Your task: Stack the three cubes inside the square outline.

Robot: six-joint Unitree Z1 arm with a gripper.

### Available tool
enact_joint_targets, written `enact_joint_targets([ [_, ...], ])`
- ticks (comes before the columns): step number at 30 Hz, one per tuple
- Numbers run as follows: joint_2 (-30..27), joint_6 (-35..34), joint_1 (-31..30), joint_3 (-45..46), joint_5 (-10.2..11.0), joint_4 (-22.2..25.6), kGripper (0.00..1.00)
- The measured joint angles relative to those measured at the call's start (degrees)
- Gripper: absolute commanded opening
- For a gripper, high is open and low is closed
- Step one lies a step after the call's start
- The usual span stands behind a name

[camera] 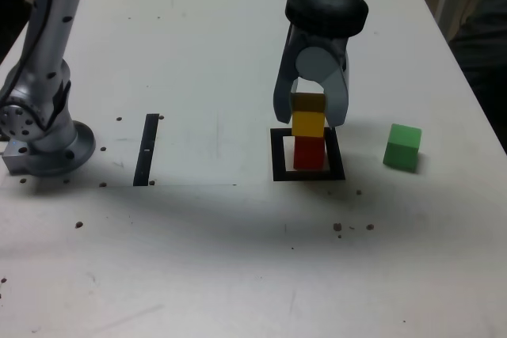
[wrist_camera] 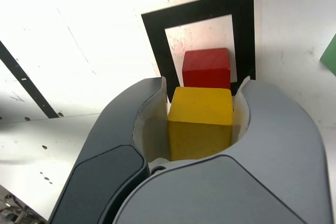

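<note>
Gripper points down over the square outline, jaws clamped on the yellow cube; wrist view confirms the yellow cube pinched between both jaws, one on each side face. Red cube sits on the pale centre inside the square outline, with black border visible above it and to its left and right in the wrist view. In the exterior view the yellow cube is directly above the red one and appears to meet its top face; whether it rests on it or is just clear cannot be told. Green cube stands alone on the table, to the exterior view's right of the outline, apart from it; only a corner of it shows at the edge of the wrist view. Thin black strip lies on the table, well to the exterior view's left of the outline; arm base stands further left.
</note>
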Motion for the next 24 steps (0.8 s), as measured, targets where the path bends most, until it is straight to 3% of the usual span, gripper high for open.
enact_joint_targets([
  [16,1.75,0.07,0.67,1.05,-0.26,-1.87,0.24],
  [18,1.95,0.23,0.91,1.44,-0.26,-2.29,0.34],
  [24,2.19,1.00,1.36,2.37,-0.35,-3.52,0.95],
])
